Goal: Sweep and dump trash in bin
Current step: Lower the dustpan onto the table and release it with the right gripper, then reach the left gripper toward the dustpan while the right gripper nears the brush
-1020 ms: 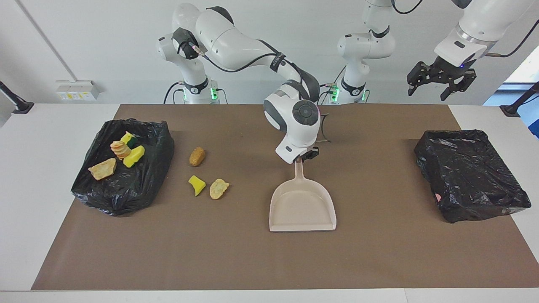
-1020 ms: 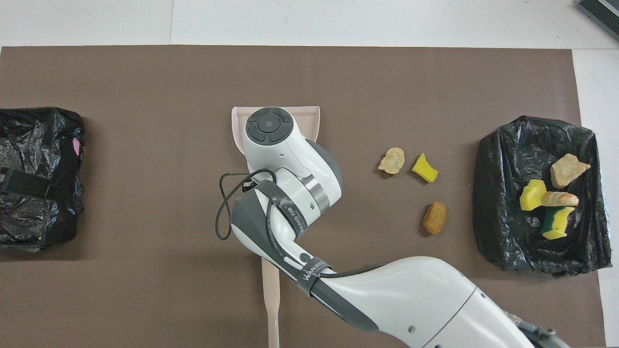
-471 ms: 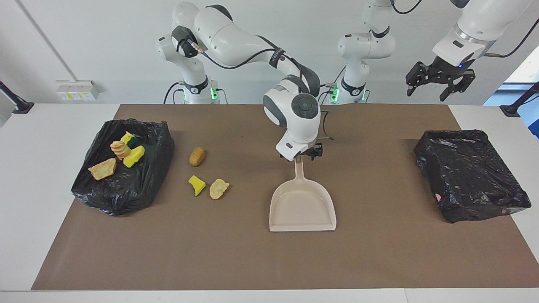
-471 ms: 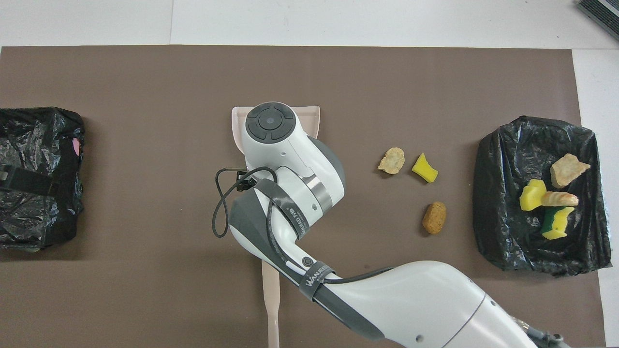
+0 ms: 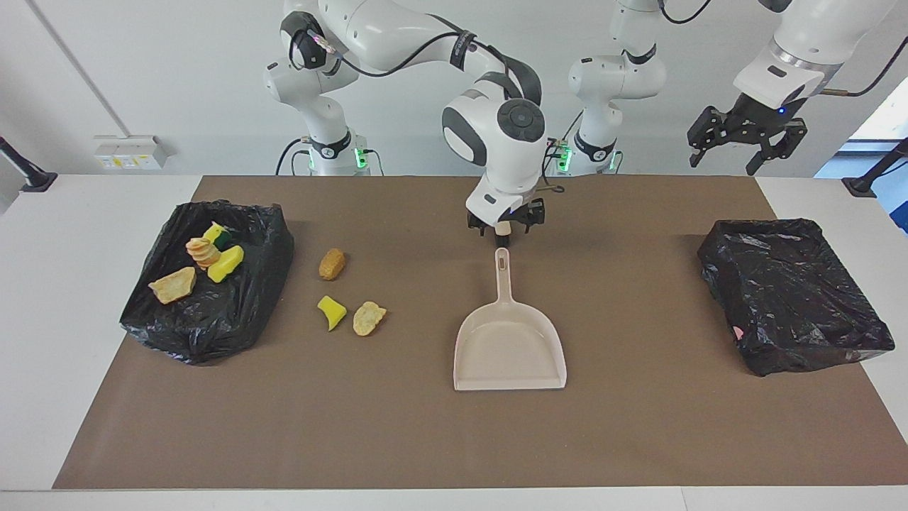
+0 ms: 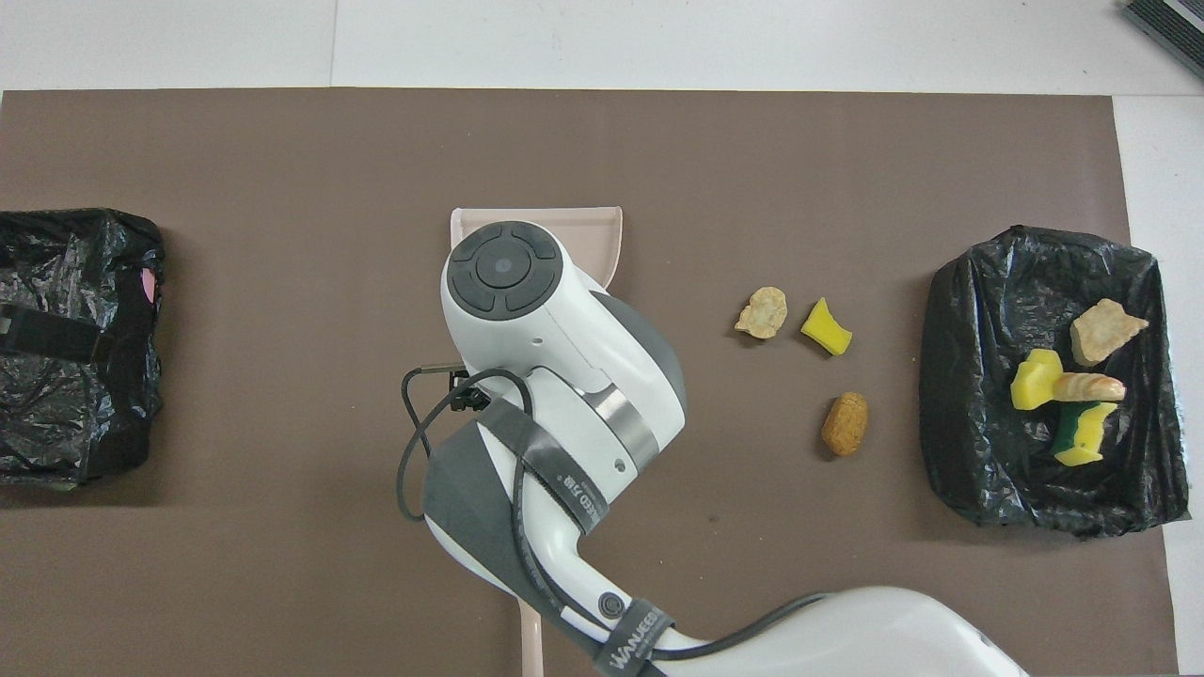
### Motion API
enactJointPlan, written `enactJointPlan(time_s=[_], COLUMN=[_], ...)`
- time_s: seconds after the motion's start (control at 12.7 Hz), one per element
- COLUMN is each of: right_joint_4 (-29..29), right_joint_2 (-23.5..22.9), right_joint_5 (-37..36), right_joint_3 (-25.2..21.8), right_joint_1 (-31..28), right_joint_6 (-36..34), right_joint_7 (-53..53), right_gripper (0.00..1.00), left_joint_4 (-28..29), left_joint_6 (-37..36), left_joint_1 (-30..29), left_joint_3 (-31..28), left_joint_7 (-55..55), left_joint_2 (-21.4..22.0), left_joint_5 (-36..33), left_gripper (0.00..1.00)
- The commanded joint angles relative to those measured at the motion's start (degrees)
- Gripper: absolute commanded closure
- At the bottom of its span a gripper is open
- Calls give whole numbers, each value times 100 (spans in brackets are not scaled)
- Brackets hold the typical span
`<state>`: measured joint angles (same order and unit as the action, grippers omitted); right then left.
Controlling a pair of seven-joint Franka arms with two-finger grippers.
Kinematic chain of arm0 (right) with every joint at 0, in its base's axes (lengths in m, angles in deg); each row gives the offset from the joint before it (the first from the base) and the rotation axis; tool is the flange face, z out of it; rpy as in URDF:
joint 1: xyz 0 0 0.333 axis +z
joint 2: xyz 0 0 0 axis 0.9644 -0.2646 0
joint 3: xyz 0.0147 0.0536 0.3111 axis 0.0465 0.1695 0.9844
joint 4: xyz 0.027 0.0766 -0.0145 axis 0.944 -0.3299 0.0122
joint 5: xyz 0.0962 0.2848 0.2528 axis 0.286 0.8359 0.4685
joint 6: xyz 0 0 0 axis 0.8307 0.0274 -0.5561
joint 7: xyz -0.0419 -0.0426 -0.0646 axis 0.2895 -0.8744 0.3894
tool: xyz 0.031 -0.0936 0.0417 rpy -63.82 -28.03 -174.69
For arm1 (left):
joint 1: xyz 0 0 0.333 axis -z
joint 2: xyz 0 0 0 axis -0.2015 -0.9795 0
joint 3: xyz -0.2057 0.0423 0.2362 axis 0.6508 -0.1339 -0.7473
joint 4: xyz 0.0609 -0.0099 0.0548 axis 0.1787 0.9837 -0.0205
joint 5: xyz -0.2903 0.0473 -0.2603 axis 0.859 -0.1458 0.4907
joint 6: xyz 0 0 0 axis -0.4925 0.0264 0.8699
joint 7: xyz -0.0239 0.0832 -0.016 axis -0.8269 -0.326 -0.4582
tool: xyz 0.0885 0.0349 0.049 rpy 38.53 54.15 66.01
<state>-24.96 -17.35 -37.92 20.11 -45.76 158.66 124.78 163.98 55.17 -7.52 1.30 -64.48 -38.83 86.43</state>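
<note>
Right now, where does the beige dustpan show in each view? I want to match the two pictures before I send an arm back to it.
Facing view: the beige dustpan lies flat mid-mat, handle toward the robots, below the raised right pincer.
Overhead view: only the pan's farthest edge shows; the right arm covers the rest.
Shared landmark: the three loose scraps beside it, such as the yellow wedge, toward the right arm's end.

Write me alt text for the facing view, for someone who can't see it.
The right gripper hangs open just above the handle of an empty beige dustpan lying mid-table. Three foam scraps lie on the mat beside a black-lined bin holding four more; the left gripper waits, open, above a second bin.
</note>
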Motion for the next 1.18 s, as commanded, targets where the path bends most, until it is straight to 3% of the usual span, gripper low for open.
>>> enactJointPlan(time_s=[0.0, 0.24, 0.55, 0.86, 1.1], right_joint_4=[-1155, -2200, -4291, -5348, -5613], right_joint_2=[952, 1603, 2684, 2783, 2818], right_joint_5=[408, 715, 1321, 1868, 1904], right_joint_3=[101, 110, 101, 110, 110], right_joint_1=[2, 274, 607, 1179, 1259], right_joint_6=[-79, 130, 1614, 3056, 3155], right_joint_7=[86, 86, 60, 130, 112], right_gripper=[0, 0, 0, 0, 0], left_joint_4=[-43, 80, 395, 984, 1003], left_joint_6=[47, 257, 774, 1707, 2093], left_joint_1=[82, 90, 651, 1267, 1163], left_joint_3=[-31, 3, 30, 56, 670], left_joint_7=[80, 97, 780, 1450, 1800], left_joint_2=[-18, 18, -70, -175, -701], left_joint_5=[-119, -101, -93, -84, -75], left_gripper=[0, 0, 0, 0, 0])
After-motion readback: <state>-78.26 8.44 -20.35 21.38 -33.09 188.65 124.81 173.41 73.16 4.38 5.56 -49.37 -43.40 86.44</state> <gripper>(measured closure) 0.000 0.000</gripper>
